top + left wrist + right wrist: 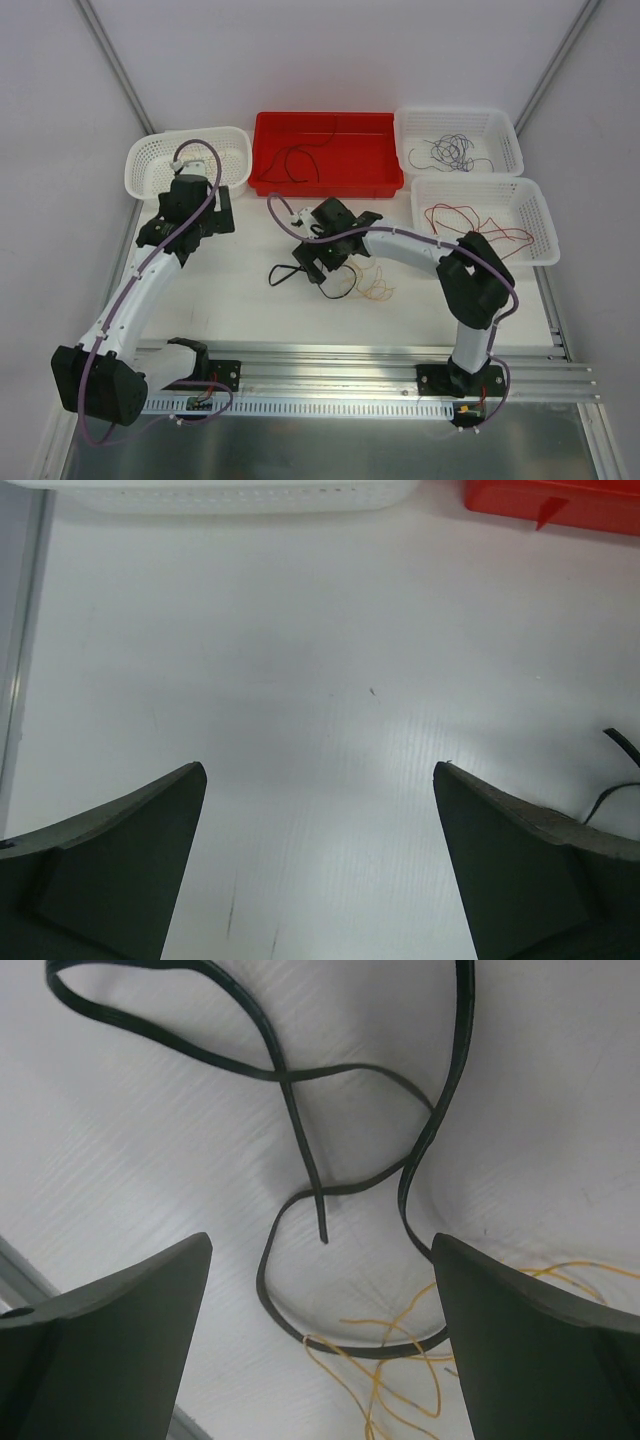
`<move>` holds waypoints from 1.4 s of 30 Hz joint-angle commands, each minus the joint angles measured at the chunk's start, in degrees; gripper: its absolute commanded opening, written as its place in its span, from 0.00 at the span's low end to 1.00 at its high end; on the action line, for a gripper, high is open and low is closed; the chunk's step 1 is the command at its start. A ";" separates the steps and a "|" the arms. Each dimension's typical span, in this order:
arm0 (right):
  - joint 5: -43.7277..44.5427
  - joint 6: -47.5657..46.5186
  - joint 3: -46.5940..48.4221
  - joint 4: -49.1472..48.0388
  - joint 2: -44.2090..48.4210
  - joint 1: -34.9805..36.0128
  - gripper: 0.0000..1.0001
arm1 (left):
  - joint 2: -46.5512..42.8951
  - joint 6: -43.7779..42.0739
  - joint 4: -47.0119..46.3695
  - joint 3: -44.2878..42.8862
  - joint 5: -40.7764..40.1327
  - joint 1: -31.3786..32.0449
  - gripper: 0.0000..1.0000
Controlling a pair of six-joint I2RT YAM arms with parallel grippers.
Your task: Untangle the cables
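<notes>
A black cable (287, 272) lies looped on the white table, with a thin yellow cable (375, 286) tangled at its right end. My right gripper (322, 258) hovers over them, open. In the right wrist view the black cable's loops (300, 1140) and the yellow cable (400, 1360) lie under the open right gripper (322, 1238), untouched. My left gripper (213, 216) stands open near the left basket, with bare table between the jaws of the left gripper (320, 765). A bit of black cable (618, 746) shows at that view's right edge.
A red bin (270, 180) at the back holds another black cable (300, 160). The back right white basket (505, 125) holds purple-blue cables (450, 150), and the basket (540, 215) in front of it holds red cables (475, 215). A white basket (145, 160) stands back left.
</notes>
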State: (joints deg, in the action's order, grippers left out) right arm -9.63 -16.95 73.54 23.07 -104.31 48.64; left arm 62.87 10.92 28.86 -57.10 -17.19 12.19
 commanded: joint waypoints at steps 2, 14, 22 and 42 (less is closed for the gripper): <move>4.52 -2.47 5.03 -0.92 -3.87 0.23 0.97 | -1.61 -1.16 -1.26 0.59 -5.48 -1.99 0.99; 8.75 -3.00 9.52 0.57 -12.58 2.16 0.97 | -2.14 -0.02 -1.70 1.29 -6.89 -5.94 0.99; 10.60 -2.04 9.08 -0.48 -14.78 6.46 0.64 | -2.40 0.07 -1.79 1.38 -6.28 -6.74 0.99; 5.23 -0.10 14.35 -2.68 6.82 5.50 0.01 | -2.14 0.42 -1.88 1.47 -5.31 -6.82 0.99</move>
State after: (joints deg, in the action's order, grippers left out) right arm -2.26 -18.39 83.22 22.20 -106.91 55.37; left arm 62.11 10.92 28.18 -56.27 -22.98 5.89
